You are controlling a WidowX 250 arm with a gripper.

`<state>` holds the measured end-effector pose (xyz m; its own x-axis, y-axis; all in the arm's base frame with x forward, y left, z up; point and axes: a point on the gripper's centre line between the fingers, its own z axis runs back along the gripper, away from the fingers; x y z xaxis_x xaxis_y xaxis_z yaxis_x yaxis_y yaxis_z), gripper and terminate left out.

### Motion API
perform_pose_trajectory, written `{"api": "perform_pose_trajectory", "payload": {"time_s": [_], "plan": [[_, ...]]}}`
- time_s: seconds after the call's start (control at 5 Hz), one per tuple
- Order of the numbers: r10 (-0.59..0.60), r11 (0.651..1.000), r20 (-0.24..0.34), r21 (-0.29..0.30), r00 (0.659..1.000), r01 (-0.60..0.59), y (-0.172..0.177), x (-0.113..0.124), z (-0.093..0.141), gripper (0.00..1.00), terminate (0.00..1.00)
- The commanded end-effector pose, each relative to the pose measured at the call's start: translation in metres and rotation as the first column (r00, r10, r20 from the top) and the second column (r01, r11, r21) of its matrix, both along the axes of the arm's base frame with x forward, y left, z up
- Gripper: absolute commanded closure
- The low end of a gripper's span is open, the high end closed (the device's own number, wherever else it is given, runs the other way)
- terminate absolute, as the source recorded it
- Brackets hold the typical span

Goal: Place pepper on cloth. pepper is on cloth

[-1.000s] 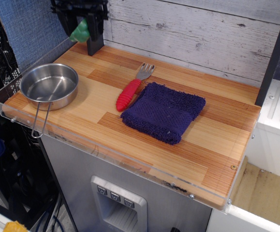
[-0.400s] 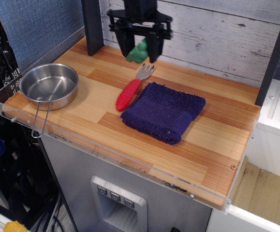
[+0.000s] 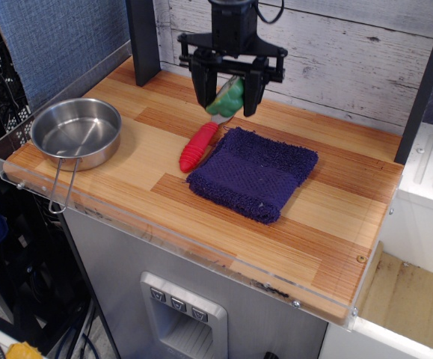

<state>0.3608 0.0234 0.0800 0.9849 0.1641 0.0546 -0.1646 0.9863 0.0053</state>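
Note:
My black gripper (image 3: 227, 97) hangs above the back of the wooden counter, shut on the green pepper (image 3: 229, 97), which shows between its two fingers. It holds the pepper in the air just above the fork's tines, a little behind the far left corner of the cloth. The cloth (image 3: 252, 172) is a dark navy towel folded to a rough square, lying flat in the middle of the counter with nothing on it.
A red-handled fork (image 3: 200, 145) lies just left of the cloth. A steel pan (image 3: 75, 132) with a wire handle stands at the left end. A dark post (image 3: 143, 41) rises at the back left, with a white plank wall behind.
The gripper, holding the pepper, has moved from the far back left corner rightward and down, and now hovers over the fork head near the cloth's back corner.

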Motion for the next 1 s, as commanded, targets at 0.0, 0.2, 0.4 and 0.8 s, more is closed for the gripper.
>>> {"api": "perform_pose_trajectory", "payload": {"time_s": [0.0, 0.2, 0.4, 0.8], "plan": [[-0.005, 0.998, -0.038, 0.061, 0.999, 0.007, -0.002, -0.006, -0.022, 1.00, 0.00], [-0.018, 0.997, -0.072, 0.080, 0.997, 0.023, -0.003, -0.014, -0.037, 1.00, 0.00], [-0.029, 0.995, -0.102, 0.088, 0.994, 0.038, -0.005, -0.021, -0.049, 1.00, 0.00], [-0.052, 0.994, -0.106, 0.092, 0.993, 0.062, -0.013, -0.031, -0.053, 1.00, 0.00]]}}
